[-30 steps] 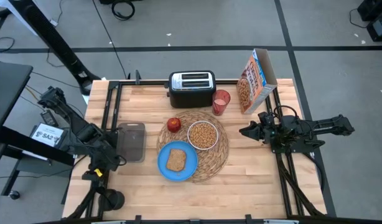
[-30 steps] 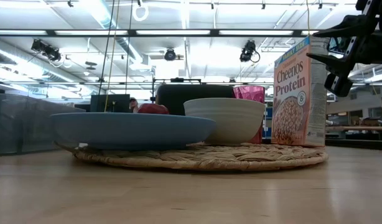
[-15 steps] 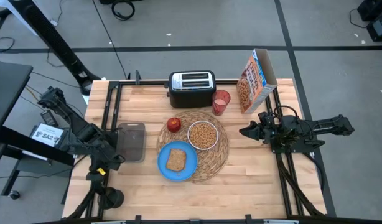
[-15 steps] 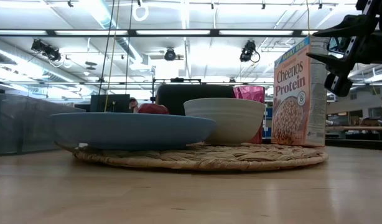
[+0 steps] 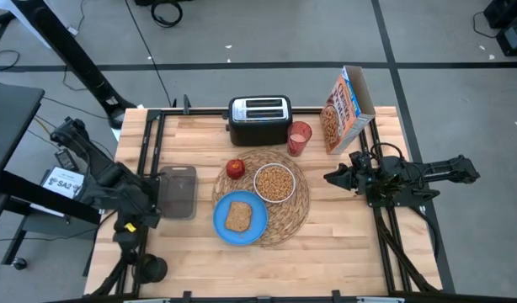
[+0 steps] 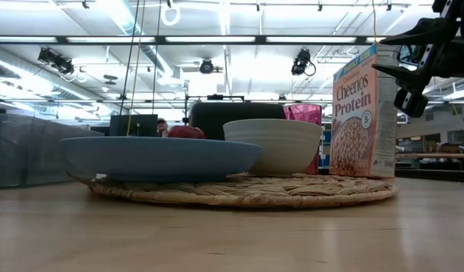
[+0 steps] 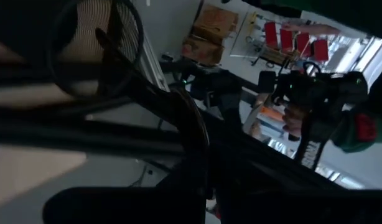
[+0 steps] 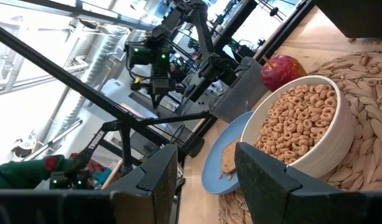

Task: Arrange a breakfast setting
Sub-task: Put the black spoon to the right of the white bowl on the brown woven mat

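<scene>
Looking near done: straw placemat (image 5: 296, 210) carries blue plate (image 5: 254, 227) with toast (image 5: 237, 216), Cheerios-filled bowl (image 5: 274, 183), apple (image 5: 235, 168). Red cup (image 5: 299, 139) and Cheerios box (image 5: 341, 112) stand just beside. Dark spoon visible in the left gripper. Right gripper (image 8: 206, 171) released, empty, right of the mat; left gripper closed on the spoon.

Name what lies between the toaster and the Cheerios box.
The translucent red cup stands between the toaster and the Cheerios box, as the high view shows.
</scene>
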Available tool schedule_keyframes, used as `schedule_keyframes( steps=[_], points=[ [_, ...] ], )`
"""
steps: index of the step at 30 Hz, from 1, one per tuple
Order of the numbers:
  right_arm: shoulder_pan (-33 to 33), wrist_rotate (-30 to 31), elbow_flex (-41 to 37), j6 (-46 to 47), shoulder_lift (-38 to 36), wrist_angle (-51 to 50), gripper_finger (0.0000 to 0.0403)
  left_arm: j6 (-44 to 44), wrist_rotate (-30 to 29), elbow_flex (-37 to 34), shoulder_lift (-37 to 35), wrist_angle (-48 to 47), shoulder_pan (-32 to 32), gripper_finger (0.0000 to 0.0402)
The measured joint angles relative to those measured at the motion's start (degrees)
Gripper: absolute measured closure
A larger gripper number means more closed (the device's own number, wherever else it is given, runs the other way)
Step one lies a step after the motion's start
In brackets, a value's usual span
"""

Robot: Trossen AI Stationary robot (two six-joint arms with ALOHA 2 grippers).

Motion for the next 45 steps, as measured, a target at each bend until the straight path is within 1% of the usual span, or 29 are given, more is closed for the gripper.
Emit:
schedule_keyframes(
  steps=[2,5,7,9,11,14,16,17,19,22,26,29,31,33,36,38,40,42,45],
  points=[
    [0.01,0.00,0.00,0.82,0.00,0.04,0.0234,-1.96,0.27,2.17,0.02,-2.37,0.18,0.0386],
    [0.02,-0.05,0.00,1.46,0.00,0.04,0.0234,-2.91,0.29,7.38,-0.03,-8.29,0.50,0.0386],
    [0.02,-0.02,0.00,1.10,0.00,0.04,0.0234,-3.49,-1.09,11.32,0.01,-12.70,0.50,0.0386],
    [0.02,0.15,0.00,0.30,0.00,0.09,0.0234,-5.16,-3.96,15.48,0.04,-15.96,0.53,0.0386],
    [0.02,1.55,0.00,0.05,0.02,0.64,0.0234,-7.81,-7.87,19.44,0.08,-17.82,1.05,0.0386],
    [0.08,4.35,0.32,-1.04,0.67,4.70,0.0235,-10.25,-16.53,24.66,0.16,-18.70,2.24,0.0389],
    [0.59,4.48,2.73,-3.94,2.65,4.98,0.0236,-9.45,-23.75,27.39,0.79,-19.38,3.34,0.0391],
    [0.98,4.48,4.54,-6.07,4.10,4.92,0.0237,-7.57,-27.04,28.48,1.31,-19.41,3.96,0.0391],
    [1.75,4.46,8.40,-10.11,7.84,5.09,0.0237,-1.31,-33.32,30.07,3.24,-19.00,5.39,0.0392],
    [2.87,4.24,14.23,-15.05,14.85,4.72,0.0237,11.53,-38.10,30.41,7.09,-18.77,8.00,0.0393],
    [5.02,1.29,22.93,-18.09,25.96,4.68,0.0237,28.65,-38.46,30.33,14.21,-18.06,12.04,0.0392],
    [7.59,-1.57,31.14,-19.54,34.69,2.42,0.0237,40.81,-38.98,30.34,20.29,-13.00,15.15,0.0392],
    [9.15,-3.55,37.13,-20.70,39.53,-3.28,0.0237,49.51,-39.19,31.36,24.71,-9.27,16.92,0.0392],
    [10.17,-5.31,43.30,-21.68,43.75,-11.61,0.0237,57.80,-40.62,33.53,29.32,-7.91,18.40,0.0392],
    [10.76,-8.19,51.58,-21.96,48.42,-24.50,0.0237,69.04,-44.63,38.32,36.00,-7.59,20.08,0.0392],
    [10.93,-9.77,55.99,-21.09,50.20,-32.06,0.0237,76.06,-47.85,42.02,40.17,-7.79,20.70,0.0392],
    [10.95,-10.73,59.12,-17.86,51.15,-40.21,0.0237,82.45,-51.68,46.01,43.97,-7.90,21.21,0.0392],
    [10.83,-11.03,60.61,-12.13,51.42,-47.21,0.0237,88.27,-55.96,50.04,47.56,-8.61,21.39,0.0392],
    [10.03,-12.06,61.27,-2.47,50.23,-52.61,0.0237,97.26,-63.12,55.14,52.17,-9.60,21.39,0.0392]
  ],
)
